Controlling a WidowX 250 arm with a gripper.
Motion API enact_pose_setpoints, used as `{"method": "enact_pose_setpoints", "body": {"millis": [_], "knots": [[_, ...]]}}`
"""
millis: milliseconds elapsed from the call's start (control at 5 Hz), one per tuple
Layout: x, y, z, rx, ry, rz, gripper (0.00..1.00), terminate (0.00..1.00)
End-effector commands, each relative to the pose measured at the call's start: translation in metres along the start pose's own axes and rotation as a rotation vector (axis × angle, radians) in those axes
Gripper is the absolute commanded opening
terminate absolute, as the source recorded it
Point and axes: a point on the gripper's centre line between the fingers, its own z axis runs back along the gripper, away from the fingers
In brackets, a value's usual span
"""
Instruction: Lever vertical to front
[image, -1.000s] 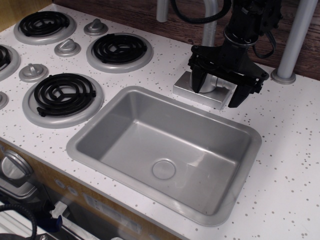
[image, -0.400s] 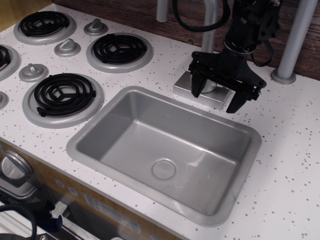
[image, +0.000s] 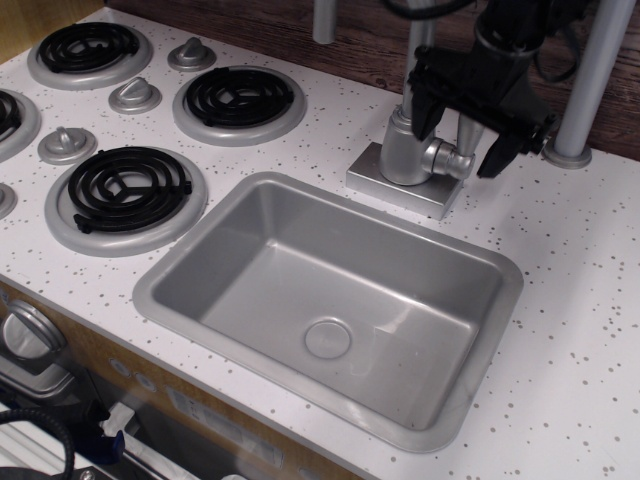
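Black gripper hanging open, 2 fingers spread, right above the faucet at the far side of the sink. Lever standing upright on the faucet's right-side hub, between those fingers, apparently untouched.

Readable text: none anywhere in view.
Stove knobs: plain silver, unmarked.
Faucet base: bare metal, unmarked.
Front panel at 7 o'clock: faint marks, too blurred to read.
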Motion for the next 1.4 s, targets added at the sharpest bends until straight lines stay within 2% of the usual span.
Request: {"method": "enact_pose_setpoints", "body": {"millis": [0, 400, 800, 1000, 1200], "knots": [[0.022, -0.005, 0.014, -0.003, -0.098, -0.029, 1.00, 0.00], [0.043, -0.007, 0.013, 0.017, -0.111, -0.049, 1.00, 0.00], [0.053, -0.006, 0.006, 0.026, -0.137, -0.062, 1.00, 0.00], [0.054, -0.005, 0.002, 0.027, -0.119, -0.060, 0.00, 0.00], [0.039, 0.000, 0.002, 0.071, -0.045, -0.045, 0.00, 0.00]]}}
